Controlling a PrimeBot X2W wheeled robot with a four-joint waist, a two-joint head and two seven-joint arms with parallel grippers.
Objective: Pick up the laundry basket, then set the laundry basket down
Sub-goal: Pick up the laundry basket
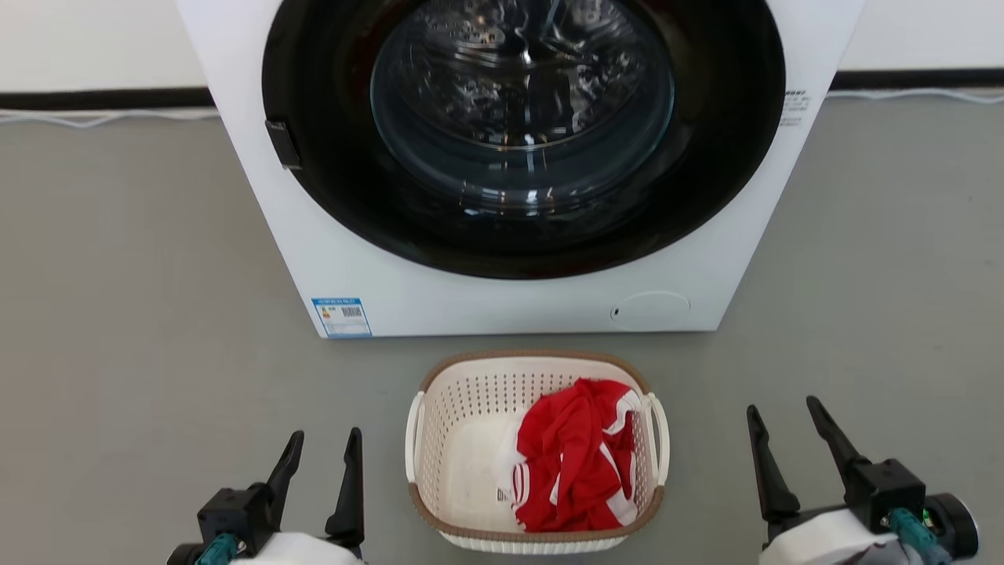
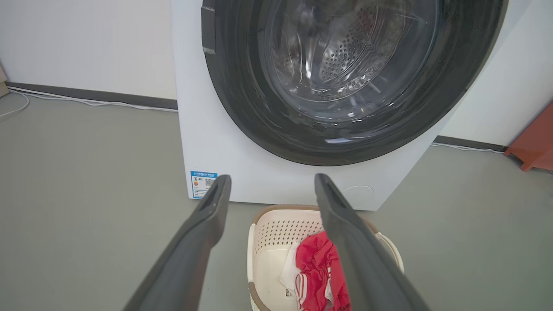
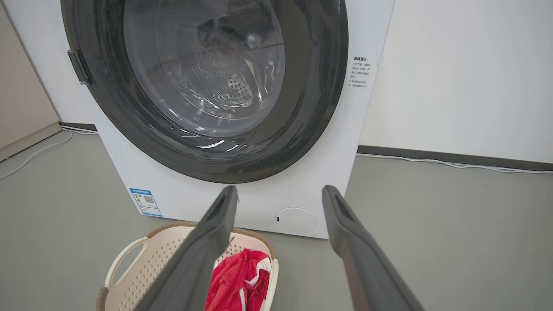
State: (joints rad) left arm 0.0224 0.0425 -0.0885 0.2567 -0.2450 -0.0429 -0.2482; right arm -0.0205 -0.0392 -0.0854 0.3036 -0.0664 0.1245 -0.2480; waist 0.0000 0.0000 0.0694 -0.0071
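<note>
Bright, even indoor light throughout; source not identified. The grey floor [image 1: 118,314] is lit flatly; only a faint soft shadow is noted along the foot of the washer [image 3: 276,194]. White glare streaks are reflected in the glass door [image 3: 207,86]. Wrist views are bowed toward the edges. The dark fingers [image 2: 194,246] close to the lens are rendered slightly soft.

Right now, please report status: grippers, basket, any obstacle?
Left gripper open, empty. Right gripper open, empty. Laundry basket on floor between them, red garment inside. Washer close behind it.
</note>
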